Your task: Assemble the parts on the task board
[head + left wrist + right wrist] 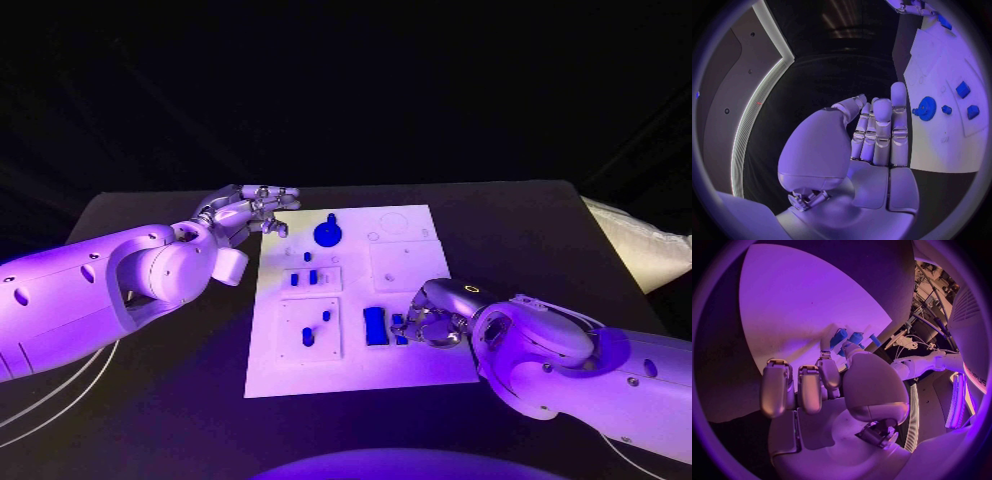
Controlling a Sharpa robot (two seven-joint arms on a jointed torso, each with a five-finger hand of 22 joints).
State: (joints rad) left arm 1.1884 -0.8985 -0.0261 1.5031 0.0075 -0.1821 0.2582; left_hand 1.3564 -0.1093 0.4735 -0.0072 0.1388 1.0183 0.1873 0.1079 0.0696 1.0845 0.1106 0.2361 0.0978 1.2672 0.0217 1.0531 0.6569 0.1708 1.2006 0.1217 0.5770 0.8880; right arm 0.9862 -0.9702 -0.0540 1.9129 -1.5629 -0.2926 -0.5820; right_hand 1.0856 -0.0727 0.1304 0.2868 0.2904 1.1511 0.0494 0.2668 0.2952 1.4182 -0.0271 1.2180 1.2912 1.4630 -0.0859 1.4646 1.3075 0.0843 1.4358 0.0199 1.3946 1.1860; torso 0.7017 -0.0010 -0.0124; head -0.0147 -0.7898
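The white task board (361, 345) lies in the middle of the black table. On it are a blue gear (327, 234), two small blue parts (303, 278) in a panel below it, two more (315, 328) in the near-left panel, and a long blue block (375, 325). My left hand (257, 208) hovers at the board's far left corner, fingers straight, holding nothing; in the left wrist view the left hand (873, 140) points past the gear (927, 108). My right hand (433, 318) rests at the board's right side, fingers curled, holding nothing, near a small blue part (400, 328) beside the block. The right hand (823, 390) has that part (839, 336) near its fingertips.
A pale cloth-like object (635, 245) lies off the table's right edge. Bare black table (173, 400) surrounds the board on all sides. Empty recesses (392, 225) mark the board's far right corner.
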